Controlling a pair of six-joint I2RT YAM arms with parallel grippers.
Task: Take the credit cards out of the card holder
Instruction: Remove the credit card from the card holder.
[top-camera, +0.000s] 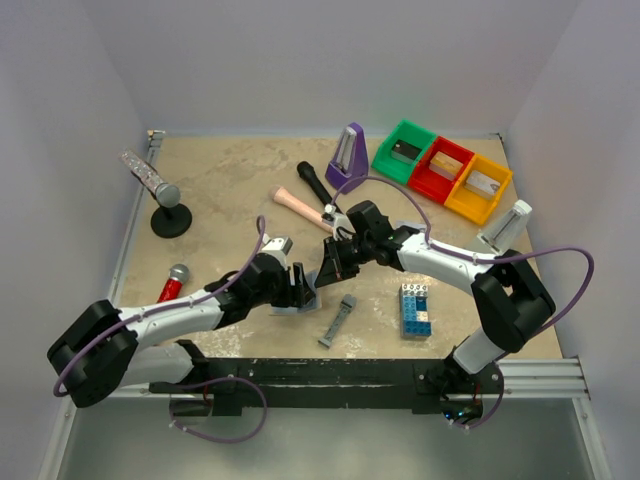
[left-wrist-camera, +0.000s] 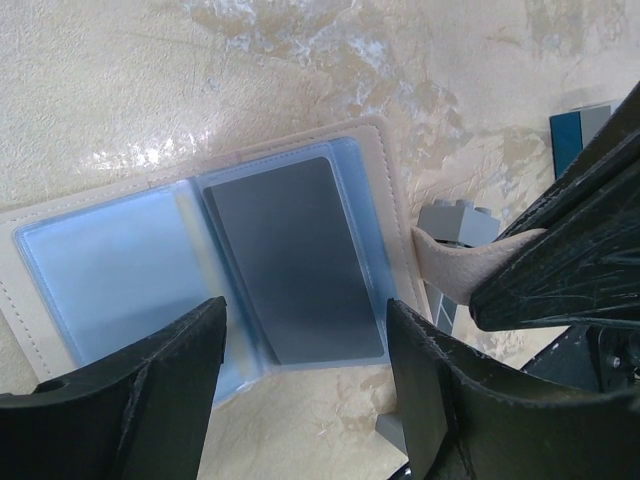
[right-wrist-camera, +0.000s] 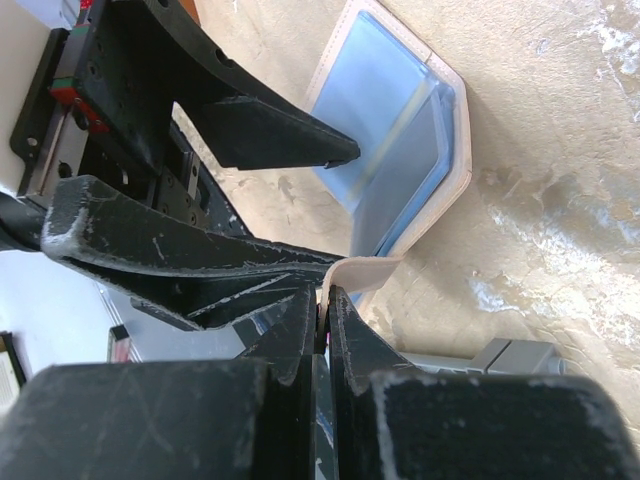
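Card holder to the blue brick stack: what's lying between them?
A narrow grey bar piece lies between the card holder and the brick stack, nearer the holder. The top view shows it.

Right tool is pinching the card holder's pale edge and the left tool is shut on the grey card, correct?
Not quite. The left tool is open, poised over the grey card, which lies in a sleeve of the card holder; the left wrist view shows this. The right tool does pinch the holder's pale edge.
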